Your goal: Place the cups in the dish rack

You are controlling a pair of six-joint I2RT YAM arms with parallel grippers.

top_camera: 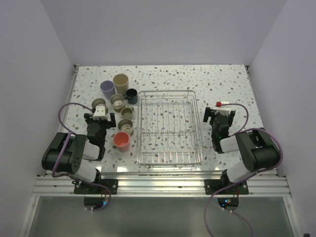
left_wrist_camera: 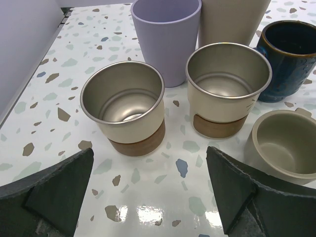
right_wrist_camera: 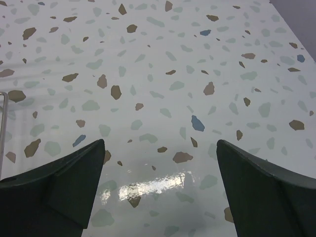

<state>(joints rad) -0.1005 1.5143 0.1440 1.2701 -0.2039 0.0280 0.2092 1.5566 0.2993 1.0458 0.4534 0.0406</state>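
The cups stand grouped left of the dish rack [top_camera: 169,127], which holds none. In the top view I see a lavender tumbler [top_camera: 107,89], a tall beige tumbler [top_camera: 120,82], a dark blue mug [top_camera: 132,95], a coral-pink cup [top_camera: 121,141] and several short steel or tan cups. My left gripper [top_camera: 98,113] is open and empty just short of a steel cup [left_wrist_camera: 123,106]. Behind that cup stand a second steel cup [left_wrist_camera: 227,86], the lavender tumbler [left_wrist_camera: 167,34], the blue mug [left_wrist_camera: 289,59] and a tan cup [left_wrist_camera: 286,143]. My right gripper [top_camera: 219,111] is open and empty, right of the rack.
The terrazzo table [top_camera: 227,84] is walled on three sides. The right wrist view shows bare tabletop between the open fingers [right_wrist_camera: 59,187] and a bit of the rack's wire [right_wrist_camera: 2,123] at its left edge. An aluminium rail [top_camera: 158,185] runs along the near edge.
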